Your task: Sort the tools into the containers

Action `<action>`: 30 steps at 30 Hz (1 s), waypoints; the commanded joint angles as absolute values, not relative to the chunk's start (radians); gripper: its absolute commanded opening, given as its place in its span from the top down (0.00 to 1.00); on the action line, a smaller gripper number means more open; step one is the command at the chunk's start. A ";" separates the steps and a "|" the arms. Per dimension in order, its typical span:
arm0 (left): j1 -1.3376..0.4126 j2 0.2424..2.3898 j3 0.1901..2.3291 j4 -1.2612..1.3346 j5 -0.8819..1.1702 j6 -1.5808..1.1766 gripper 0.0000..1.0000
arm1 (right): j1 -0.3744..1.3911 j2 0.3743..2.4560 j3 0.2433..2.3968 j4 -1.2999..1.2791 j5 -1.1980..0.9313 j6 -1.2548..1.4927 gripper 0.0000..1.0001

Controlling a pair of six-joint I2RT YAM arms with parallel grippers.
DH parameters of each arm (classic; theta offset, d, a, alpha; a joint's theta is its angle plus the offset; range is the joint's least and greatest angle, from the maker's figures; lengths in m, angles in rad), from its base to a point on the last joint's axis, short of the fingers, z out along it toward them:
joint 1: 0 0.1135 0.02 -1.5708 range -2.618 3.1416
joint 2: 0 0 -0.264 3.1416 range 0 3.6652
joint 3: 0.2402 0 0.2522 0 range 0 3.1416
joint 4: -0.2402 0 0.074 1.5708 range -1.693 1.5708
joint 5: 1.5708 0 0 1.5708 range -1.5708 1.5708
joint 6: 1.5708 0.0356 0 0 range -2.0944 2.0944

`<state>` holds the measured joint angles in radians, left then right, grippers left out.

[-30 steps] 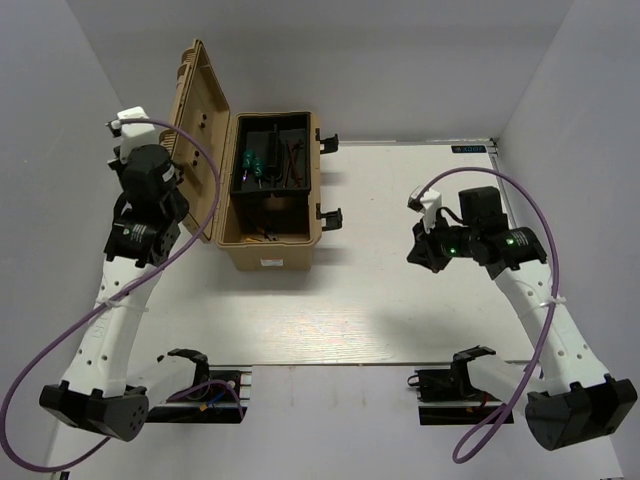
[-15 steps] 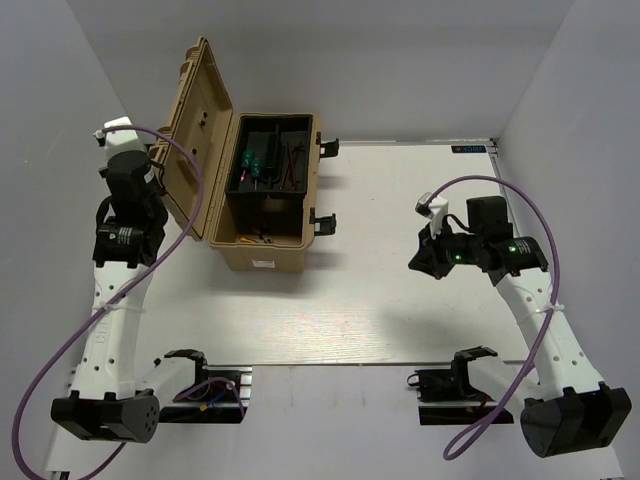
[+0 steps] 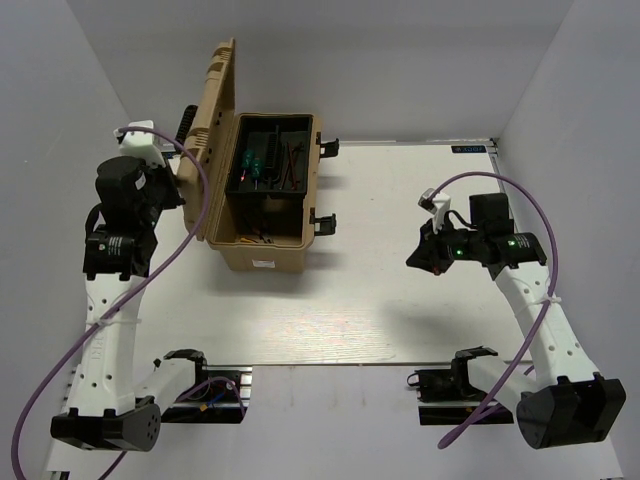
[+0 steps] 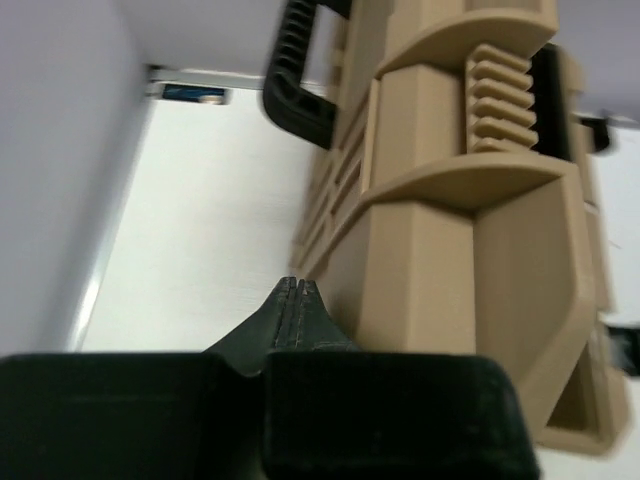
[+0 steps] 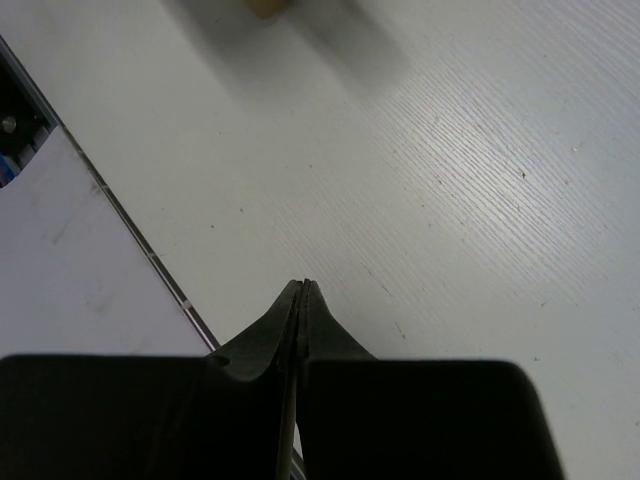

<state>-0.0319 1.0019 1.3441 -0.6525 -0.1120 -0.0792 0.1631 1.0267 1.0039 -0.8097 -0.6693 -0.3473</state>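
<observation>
The tan toolbox [image 3: 270, 255] stands at the table's back left with its ribbed lid [image 3: 215, 130] raised almost upright. In its black tray lie two green-handled screwdrivers [image 3: 250, 165] and dark hex keys [image 3: 292, 160]; yellow-handled pliers [image 3: 262, 237] lie in the front section. My left gripper [image 3: 183, 190] is shut and empty, behind the lid. In the left wrist view its tips [image 4: 297, 285] sit right at the lid's outer face [image 4: 450, 280], below the black handle [image 4: 295, 80]. My right gripper [image 3: 412, 260] is shut on nothing and hangs over bare table [image 5: 450, 150].
Two black latches [image 3: 325, 218] stick out from the toolbox's right side. The grey left wall [image 4: 60, 170] is close behind my left arm. A strip edge [image 5: 130, 230] marks the table's near border in the right wrist view.
The lid swung from leaning open to the left up to almost upright. My left arm moved in behind it. The right gripper shifted only slightly.
</observation>
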 commanded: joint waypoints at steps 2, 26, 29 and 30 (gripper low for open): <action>-0.044 1.012 1.397 -0.687 0.197 -0.106 1.00 | 0.149 1.028 1.008 -0.785 -0.722 -0.341 1.00; -0.063 0.916 1.320 -0.628 0.414 -0.155 0.32 | 0.126 1.104 1.035 -0.750 -0.715 -0.261 0.72; -0.063 0.891 1.264 -0.618 0.414 -0.155 0.22 | 0.127 1.132 1.048 -0.738 -0.719 -0.238 0.66; -0.063 0.891 1.252 -0.618 0.404 -0.155 0.20 | 0.129 1.149 1.051 -0.736 -0.724 -0.233 0.62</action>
<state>-0.0574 0.9108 1.2888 -0.6418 0.3748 -0.1574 0.1318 1.1290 1.0058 -0.7738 -0.7006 -0.2615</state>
